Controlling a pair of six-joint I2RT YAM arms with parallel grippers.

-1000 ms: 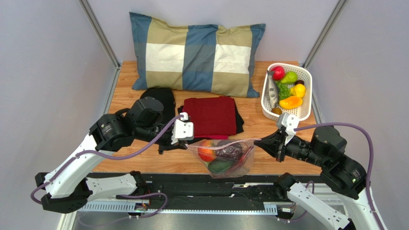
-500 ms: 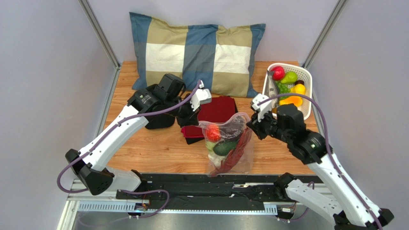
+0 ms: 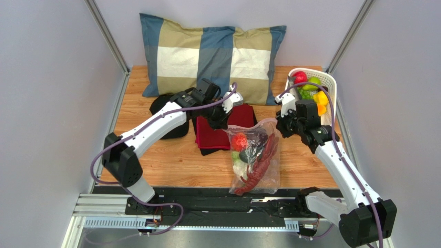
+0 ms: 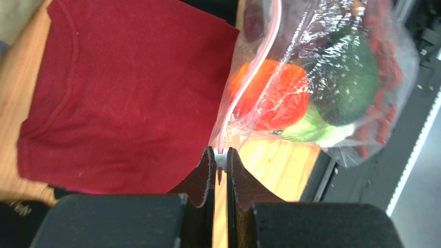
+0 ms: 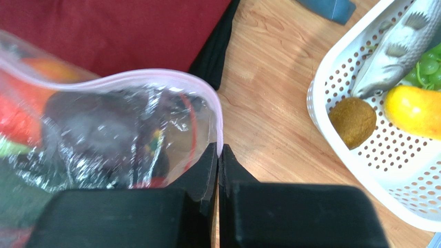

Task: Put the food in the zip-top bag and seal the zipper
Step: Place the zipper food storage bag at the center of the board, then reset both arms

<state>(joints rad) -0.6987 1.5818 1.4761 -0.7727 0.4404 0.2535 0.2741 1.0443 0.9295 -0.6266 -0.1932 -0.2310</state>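
Though top cam can't, wrist cams show fingers (image 4: pixel 206 178) pinching zipper (image 4: pixel 221 158).

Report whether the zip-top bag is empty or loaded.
Loaded: red, green and dark food shows through the clear zip-top bag.

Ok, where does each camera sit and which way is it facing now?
Top external: above, behind the bases, looking down on the table; both arms show.
Left wrist: behind the left gripper, facing zip-top bag and red cloth; fingers show.
Right wrist: behind the right gripper, facing bag and basket; fingers show.
All share the bag and cloth.
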